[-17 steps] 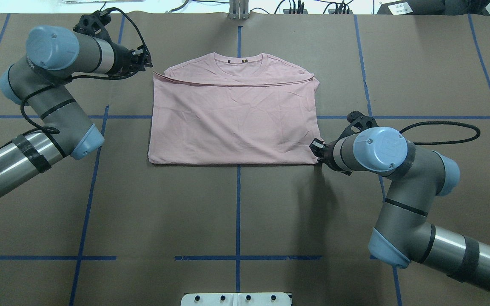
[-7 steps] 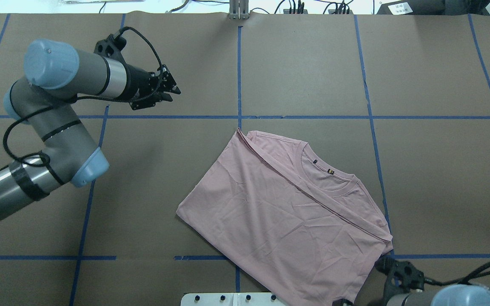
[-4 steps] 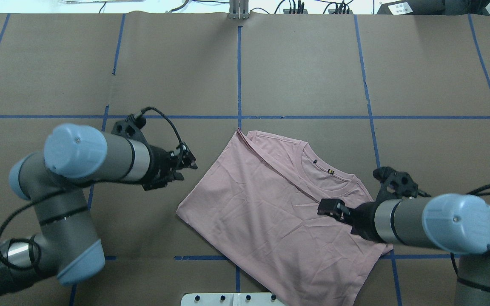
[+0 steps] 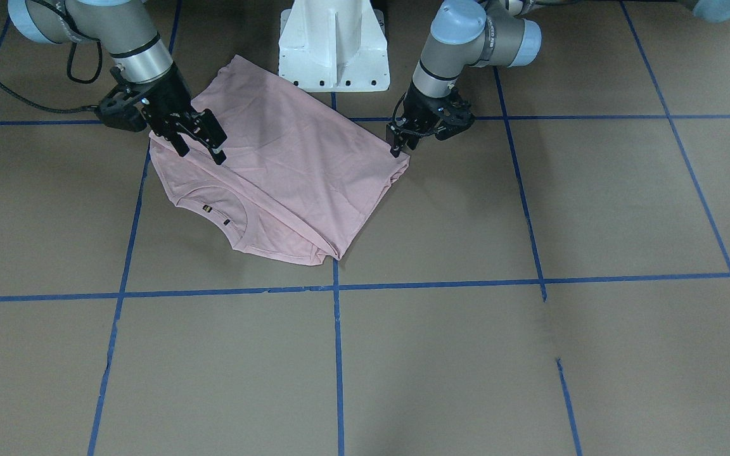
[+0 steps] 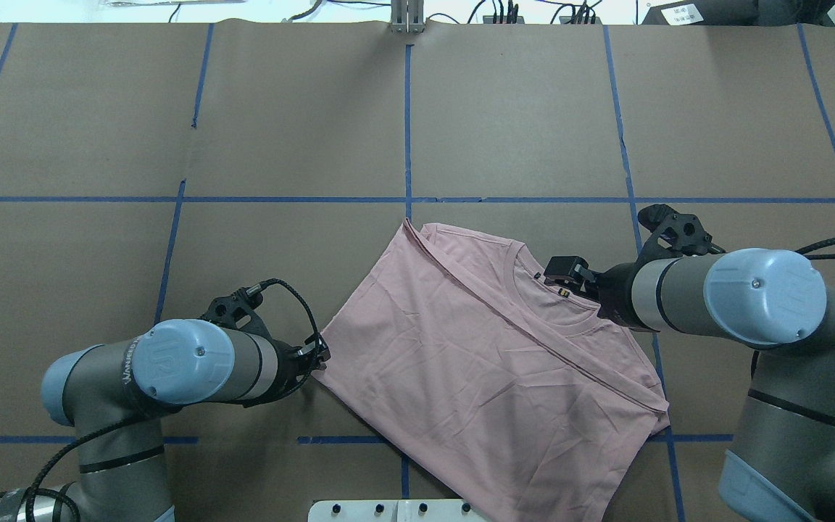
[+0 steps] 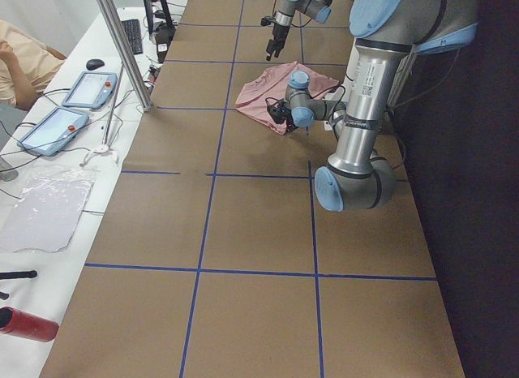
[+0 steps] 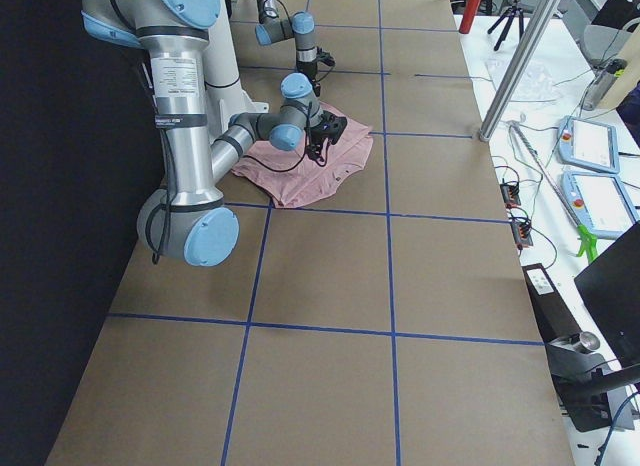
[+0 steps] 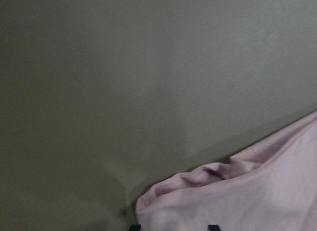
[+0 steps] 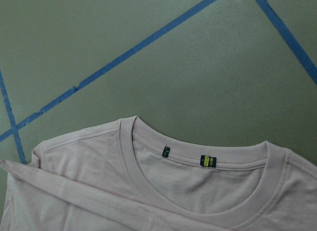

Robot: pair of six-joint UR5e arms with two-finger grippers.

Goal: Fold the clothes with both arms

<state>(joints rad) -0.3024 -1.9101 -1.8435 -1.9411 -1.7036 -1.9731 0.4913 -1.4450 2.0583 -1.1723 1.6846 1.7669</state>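
T-shirt (image 5: pixel 475 377) askew on the table (image 5: pixel 243 109), left hand (image 5: pixel 321 355) at its left corner, right hand (image 5: pixel 562 268) over its collar (image 9: pixel 130 156)

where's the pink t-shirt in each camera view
Exterior front-facing: T-shirt upper left of centre.
Overhead exterior: T-shirt bottom centre.
Exterior left: T-shirt small, top centre.
Exterior right: T-shirt upper left of centre.
Left wrist-mounted: T-shirt corner, bottom right.
Right wrist-mounted: T-shirt collar end, bottom half.
Shared landmark: blue tape crossing just beyond the T-shirt's corner farthest from the robot.
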